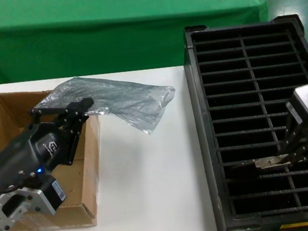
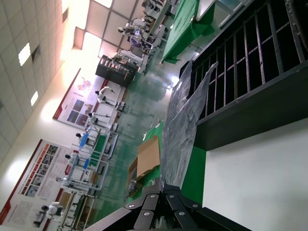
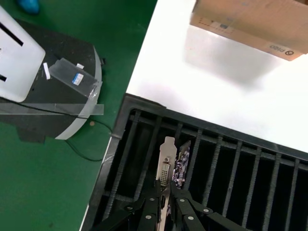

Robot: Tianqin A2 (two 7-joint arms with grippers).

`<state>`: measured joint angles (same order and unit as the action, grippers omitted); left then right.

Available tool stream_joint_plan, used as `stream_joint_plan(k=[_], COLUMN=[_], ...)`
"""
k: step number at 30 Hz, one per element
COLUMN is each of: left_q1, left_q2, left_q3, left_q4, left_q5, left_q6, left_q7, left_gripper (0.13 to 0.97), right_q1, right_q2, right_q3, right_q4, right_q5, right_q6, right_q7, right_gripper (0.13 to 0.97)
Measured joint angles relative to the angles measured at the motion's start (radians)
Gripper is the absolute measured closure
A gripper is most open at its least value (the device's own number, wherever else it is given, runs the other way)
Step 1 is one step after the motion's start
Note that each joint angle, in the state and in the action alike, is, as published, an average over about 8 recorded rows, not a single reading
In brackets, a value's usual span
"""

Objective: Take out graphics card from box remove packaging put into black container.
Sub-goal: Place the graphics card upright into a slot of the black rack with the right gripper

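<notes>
My right gripper [image 1: 290,159] is shut on the graphics card [image 1: 270,162], holding it over a near slot of the black container [image 1: 201,143]. In the right wrist view the card's silver bracket [image 3: 167,161] and dark board [image 3: 181,166] stick out between the shut fingers above the ribs. My left gripper [image 1: 90,106] is shut on a corner of the packaging [image 1: 120,101], a crinkled silvery bag, above the far right part of the box [image 1: 92,149]. The bag hangs out over the white table towards the container. In the left wrist view the packaging [image 2: 183,120] stretches away from the pinched fingertips [image 2: 159,188].
A green-covered table [image 1: 107,22] stands behind the white table [image 1: 150,192]. The cardboard box sits at the table's left, the black container at its right edge. The box also shows in the right wrist view [image 3: 250,21].
</notes>
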<state>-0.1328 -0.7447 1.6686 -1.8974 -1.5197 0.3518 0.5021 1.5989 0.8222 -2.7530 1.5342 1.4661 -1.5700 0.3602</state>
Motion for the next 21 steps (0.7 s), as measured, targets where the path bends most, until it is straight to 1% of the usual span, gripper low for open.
stream_joint_plan(k=[5, 10, 14, 21], left_q1=[0.000, 0.000, 0.000, 0.000], left_q2=[0.000, 0.000, 0.000, 0.000], left_q3=[0.000, 0.000, 0.000, 0.000], left_q4=[0.000, 0.000, 0.000, 0.000], left_q5=[0.000, 0.000, 0.000, 0.000], left_q6=[0.000, 0.000, 0.000, 0.000], left_q7=[0.000, 0.000, 0.000, 0.000], left_gripper=[0.958, 0.958, 0.958, 0.958], right_q1=[0.007, 0.022, 0.044, 0.074], right_q2=[-0.008, 0.006, 0.036, 0.113], right_q3=[0.000, 0.000, 0.000, 0.000], right_q4=[-0.022, -0.010, 0.037, 0.158], right_q5=[0.003, 0.014, 0.050, 0.150], right_q6=[0.000, 0.000, 0.000, 0.000], right_q7=[0.000, 0.001, 0.020, 0.087], right_gripper=[0.934, 0.934, 0.934, 0.934])
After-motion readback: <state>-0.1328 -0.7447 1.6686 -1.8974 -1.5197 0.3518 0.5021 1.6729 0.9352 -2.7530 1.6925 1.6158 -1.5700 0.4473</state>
